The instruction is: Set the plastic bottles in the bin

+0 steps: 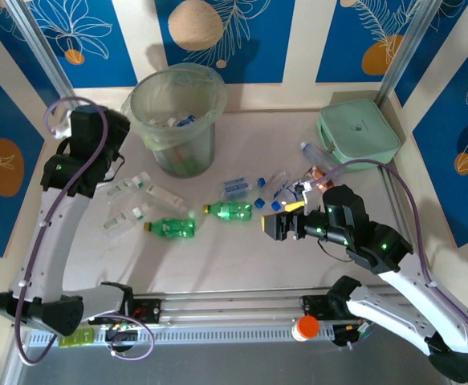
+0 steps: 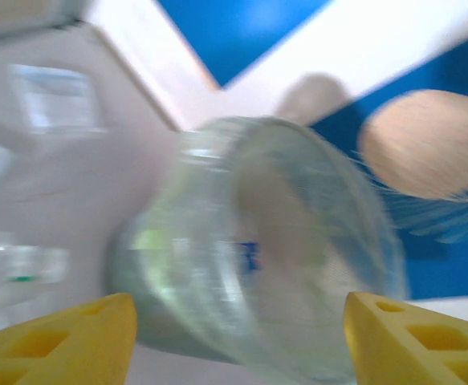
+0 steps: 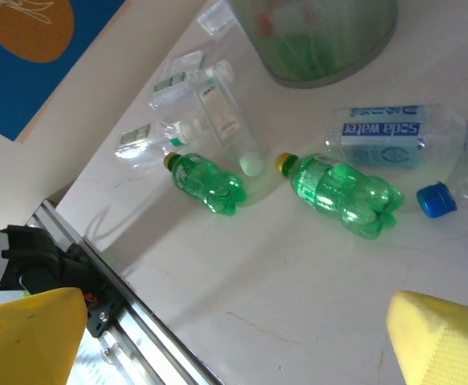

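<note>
Green bottles [image 3: 346, 192] lie ahead of the right gripper [image 3: 238, 321].

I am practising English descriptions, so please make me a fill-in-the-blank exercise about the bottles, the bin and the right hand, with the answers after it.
1. The two green bottles lying on the table have ___ caps.
2. The label on the clear soda water bottle is ___.
3. The bin stands to the ___ of the mint-green case.
4. The right hand is ___ and holds nothing.

Missing words: yellow; blue; left; open.
</note>
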